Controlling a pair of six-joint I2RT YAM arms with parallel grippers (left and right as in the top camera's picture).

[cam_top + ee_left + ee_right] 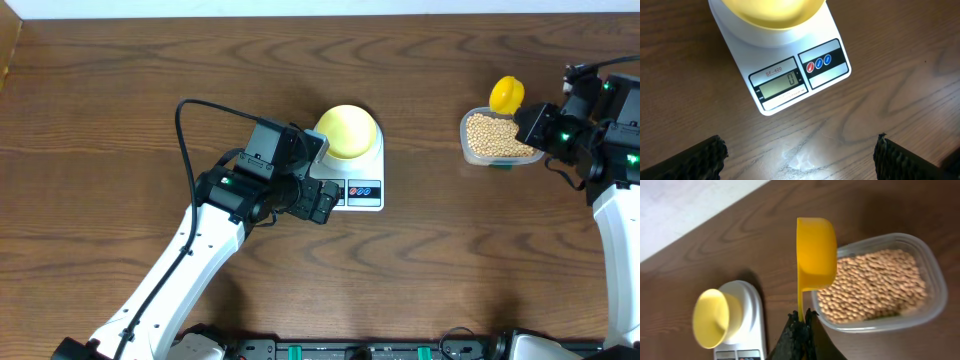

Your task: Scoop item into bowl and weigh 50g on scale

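Right claw: clenched on the handle end of the yellow scoop; from overhead, cup at 12 o'clock of the clear tub.
Left claw: spread wide, holding nothing, hovering at 8 o'clock of the scale.
Beans: in the tub, 3 o'clock of the scale, well apart.
Bowl: on the scale; no beans seen inside.
Handling: beans likely light, hard, quick to roll; take them by scoop, kept level.

A yellow scoop beside a clear tub, wooden table.
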